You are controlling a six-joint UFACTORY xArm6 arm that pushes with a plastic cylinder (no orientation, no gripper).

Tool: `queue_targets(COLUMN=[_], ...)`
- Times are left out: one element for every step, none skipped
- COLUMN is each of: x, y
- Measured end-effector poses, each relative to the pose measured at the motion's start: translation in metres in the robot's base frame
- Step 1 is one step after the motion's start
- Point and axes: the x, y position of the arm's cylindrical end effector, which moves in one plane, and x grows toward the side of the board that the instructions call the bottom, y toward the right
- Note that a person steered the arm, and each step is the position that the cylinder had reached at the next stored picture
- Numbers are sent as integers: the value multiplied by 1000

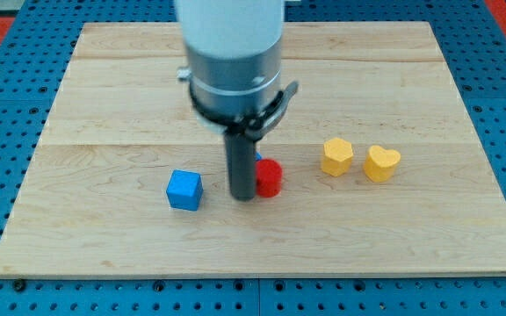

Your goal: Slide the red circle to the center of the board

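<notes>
The red circle (271,178) sits on the wooden board (104,105), below the board's middle. My tip (242,197) is down on the board right at the red circle's left side, touching or nearly touching it. The rod hides part of the red block. A small bit of blue (257,159) shows just behind the rod above the red circle; its shape is hidden.
A blue cube (184,190) lies to the left of my tip. A yellow block (336,156) and a yellow heart (381,163) lie to the right of the red circle. The arm's grey body (234,61) covers the board's upper middle.
</notes>
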Motion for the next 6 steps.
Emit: queue_targets(x=[2,48,21,-24,-63,-102], y=[34,45,83,62,45,24])
